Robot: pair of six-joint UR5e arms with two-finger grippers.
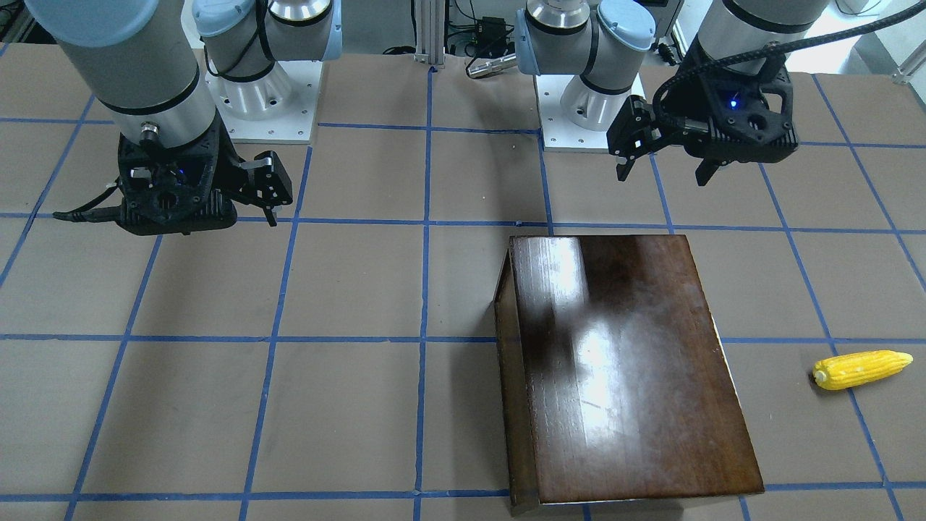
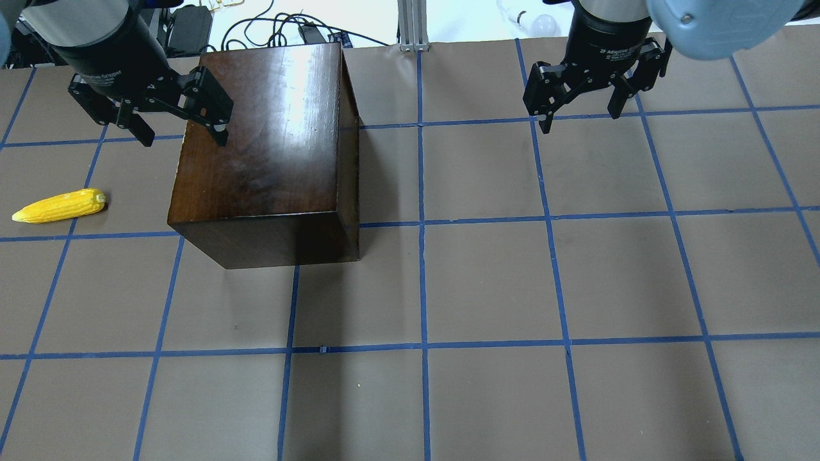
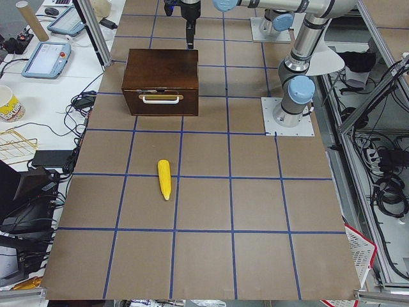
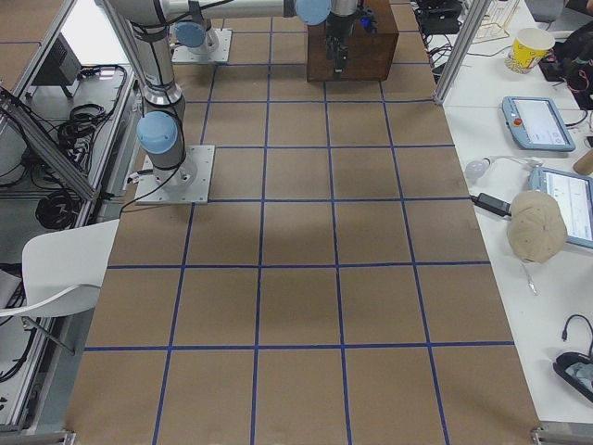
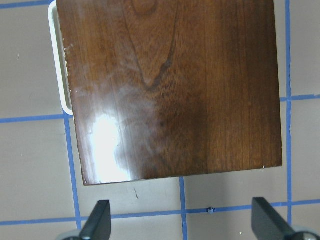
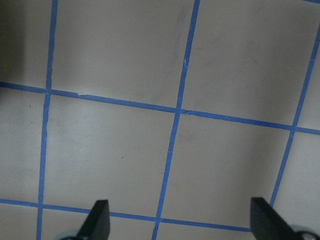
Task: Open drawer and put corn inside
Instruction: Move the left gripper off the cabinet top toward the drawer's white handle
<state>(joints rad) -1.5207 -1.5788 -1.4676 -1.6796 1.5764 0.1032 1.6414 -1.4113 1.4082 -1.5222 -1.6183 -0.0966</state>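
Observation:
The glossy dark brown box (image 2: 269, 128) stands on the table's left half; it also shows in the front view (image 1: 629, 362). Its drawer (image 3: 161, 102) is shut, and its dark front with a white handle (image 5: 57, 65) faces the robot's left end. The yellow corn (image 2: 61, 205) (image 1: 861, 369) (image 3: 165, 179) lies on the table beyond that front, apart from the box. My left gripper (image 2: 182, 137) (image 5: 182, 222) is open and empty, raised above the box's robot-side edge. My right gripper (image 2: 581, 120) (image 6: 182, 222) is open and empty, raised over bare table.
The brown table top (image 2: 487, 288) carries a grid of blue tape lines. The two arm bases (image 1: 260, 94) (image 1: 586, 108) stand at the robot's edge. Desks with tablets, cables and a cup line the table's far side.

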